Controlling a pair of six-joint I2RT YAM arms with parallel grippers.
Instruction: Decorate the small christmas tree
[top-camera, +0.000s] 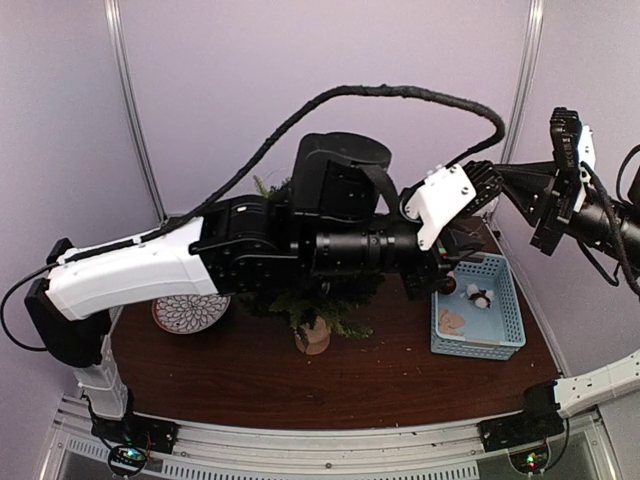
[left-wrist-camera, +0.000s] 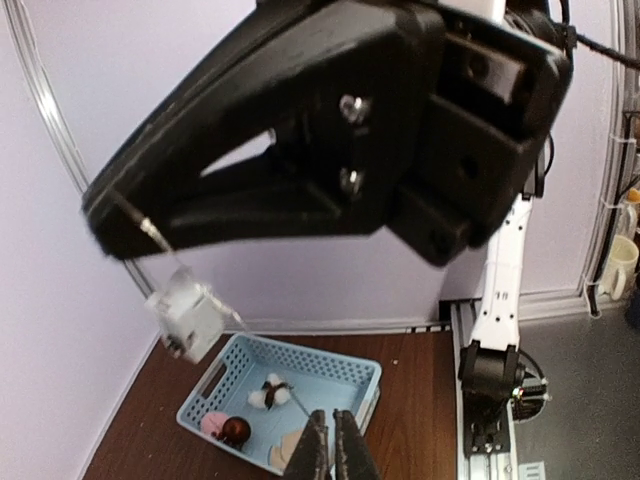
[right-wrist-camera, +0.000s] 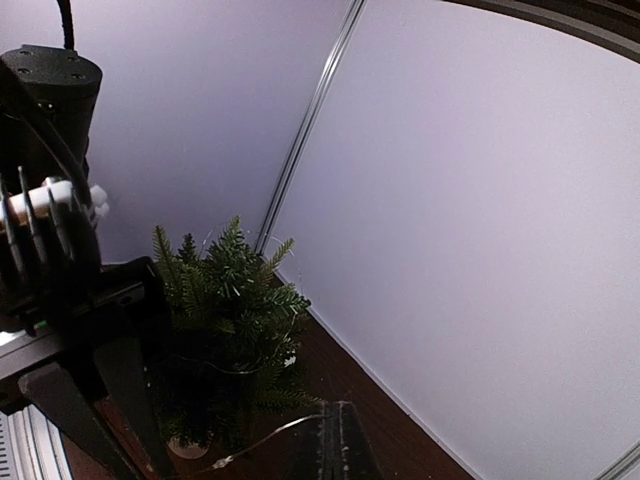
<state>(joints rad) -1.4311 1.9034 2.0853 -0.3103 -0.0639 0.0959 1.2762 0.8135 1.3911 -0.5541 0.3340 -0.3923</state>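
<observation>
Stringing seemingly underway: right gripper (right-wrist-camera: 333, 428) pinched thin wire strand (right-wrist-camera: 262, 438); small bushy green christmas tree (right-wrist-camera: 225, 300) stood left of pale blue plastic basket (top-camera: 478, 347); left gripper (left-wrist-camera: 331, 445), fingers together, hovered above basket. Next: strand needed draping over branches.

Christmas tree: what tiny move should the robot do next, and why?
Probably open the left gripper and swing it back toward the small christmas tree to drape more thin wire, while the right gripper stays put. It pinches the wire high on the side of the blue basket, a small white box dangling below, while the tree shows only a few wire loops.
</observation>
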